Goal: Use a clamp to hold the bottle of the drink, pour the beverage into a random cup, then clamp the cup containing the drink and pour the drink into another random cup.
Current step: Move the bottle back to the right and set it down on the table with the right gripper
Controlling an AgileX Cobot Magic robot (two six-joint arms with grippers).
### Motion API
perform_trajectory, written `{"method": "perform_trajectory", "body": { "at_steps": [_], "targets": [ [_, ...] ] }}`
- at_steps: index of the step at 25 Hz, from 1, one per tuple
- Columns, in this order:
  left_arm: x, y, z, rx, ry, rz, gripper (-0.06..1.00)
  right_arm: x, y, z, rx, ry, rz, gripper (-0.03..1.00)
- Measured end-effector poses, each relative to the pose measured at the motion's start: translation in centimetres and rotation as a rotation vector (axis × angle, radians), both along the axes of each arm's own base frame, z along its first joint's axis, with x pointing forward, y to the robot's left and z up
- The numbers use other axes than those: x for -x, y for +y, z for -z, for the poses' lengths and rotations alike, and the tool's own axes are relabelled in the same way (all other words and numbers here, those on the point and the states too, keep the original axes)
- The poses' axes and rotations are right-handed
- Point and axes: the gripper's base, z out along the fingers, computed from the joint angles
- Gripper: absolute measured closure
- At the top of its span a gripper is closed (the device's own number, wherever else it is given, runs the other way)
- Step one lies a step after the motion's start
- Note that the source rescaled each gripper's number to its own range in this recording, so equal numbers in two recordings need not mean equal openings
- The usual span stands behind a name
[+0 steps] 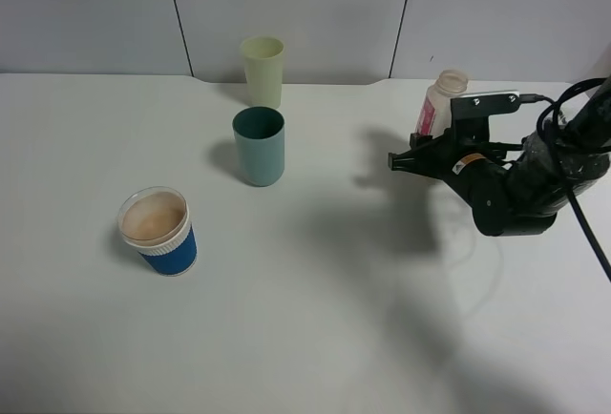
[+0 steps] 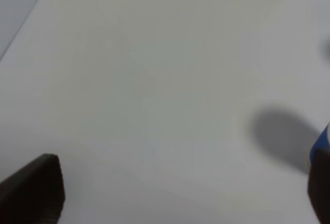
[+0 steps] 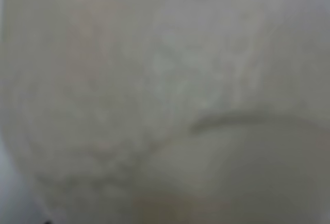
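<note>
The blue-and-white cup (image 1: 160, 233) stands at the front left of the table, with tan drink inside. Behind it to the right is the teal tumbler (image 1: 259, 145). The pale-peach bottle (image 1: 441, 99) stands upright at the back right, at the end of my right arm. My right gripper (image 1: 393, 161) holds the bottle between its jaws, pointing left. The right wrist view is a pale blur. In the left wrist view my left gripper (image 2: 183, 182) is open over bare table, a blue edge of the cup (image 2: 322, 142) beside its one finger (image 2: 319, 182).
A pale yellow-green tumbler (image 1: 263, 69) stands behind the teal one, near the back wall. The white table (image 1: 334, 319) stretches out in front of the cups. The right arm's black cables (image 1: 582, 214) hang at the right edge.
</note>
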Motion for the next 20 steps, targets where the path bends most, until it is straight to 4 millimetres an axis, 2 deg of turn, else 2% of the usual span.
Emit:
{"method": "perform_trajectory", "body": {
  "at_steps": [5, 20],
  "targets": [
    [0.0, 0.0, 0.0, 0.0, 0.0, 0.0, 0.06, 0.14, -0.06, 1.03, 0.024, 0.02, -0.004, 0.97],
    [0.0, 0.0, 0.0, 0.0, 0.0, 0.0, 0.06, 0.09, -0.21, 1.08, 0.024, -0.002, 0.012, 0.97]
  ]
}}
